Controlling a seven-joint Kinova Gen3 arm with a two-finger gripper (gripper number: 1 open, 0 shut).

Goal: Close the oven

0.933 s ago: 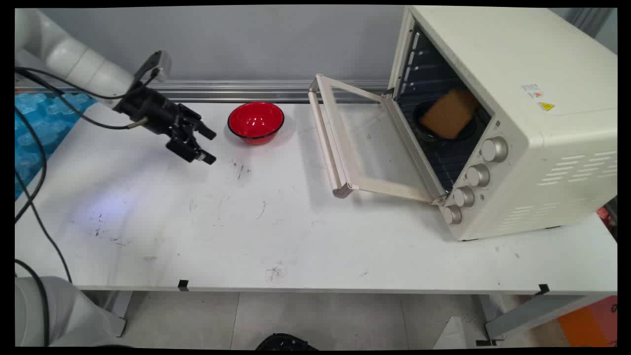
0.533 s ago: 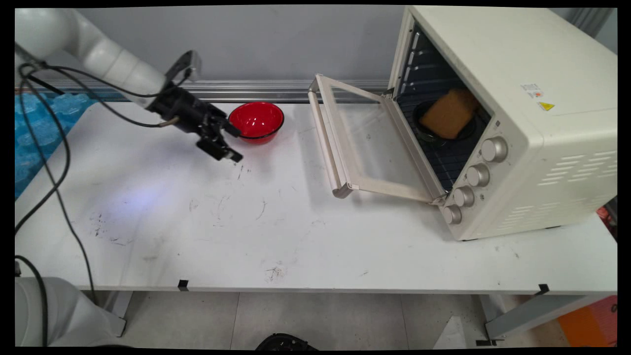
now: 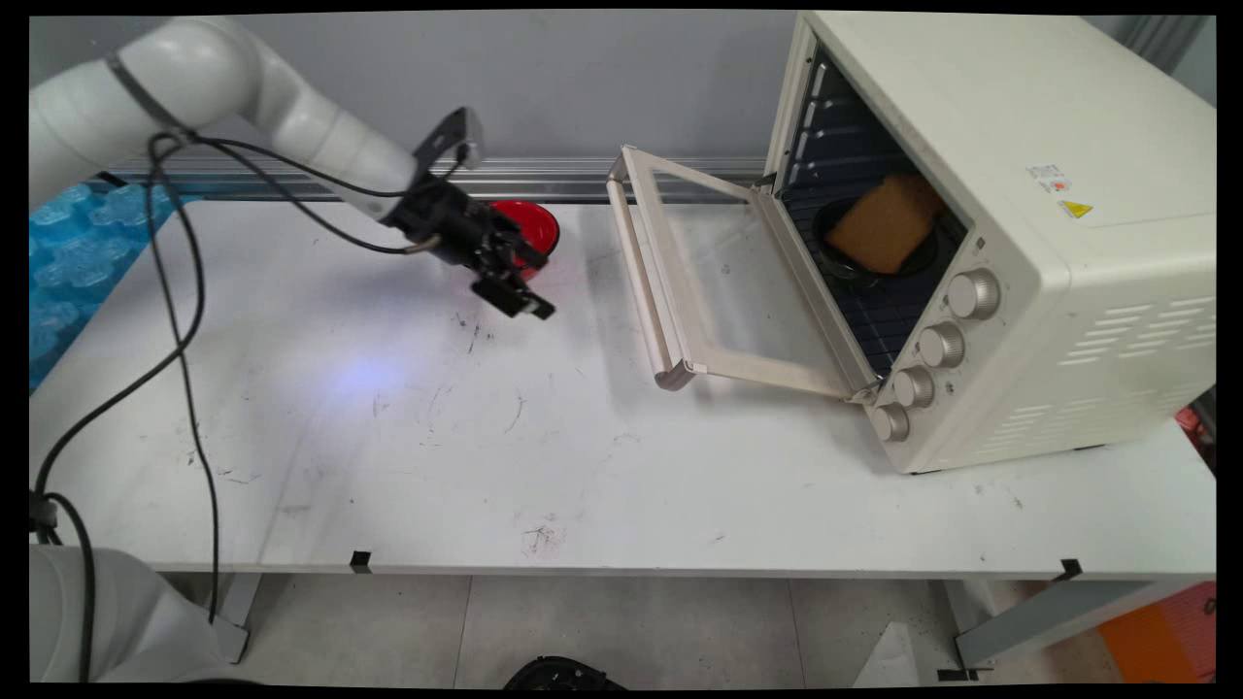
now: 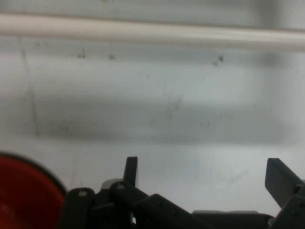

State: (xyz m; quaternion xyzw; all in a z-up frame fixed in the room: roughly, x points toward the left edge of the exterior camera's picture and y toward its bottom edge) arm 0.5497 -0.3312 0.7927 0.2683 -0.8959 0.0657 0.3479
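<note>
Bowl [image 3: 529, 225] sat near the table's [image 3: 583, 466] back edge, left of centre, with the gripper [image 3: 532, 284] over its front rim. Oven [image 3: 1010, 223] stood at the right end, door [image 3: 699, 282] hanging open leftward; probably bread [image 3: 886, 229] lay inside on a dish [image 3: 845, 264].

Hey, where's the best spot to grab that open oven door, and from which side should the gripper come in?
Probably the long bar handle along the free edge of the oven door. The door hangs open toward the table's left side, so the handle faces the open gripper with bare table between. Coming from the left, fingers straddling the bar across its length, looks best, since it stands off the frame.
</note>
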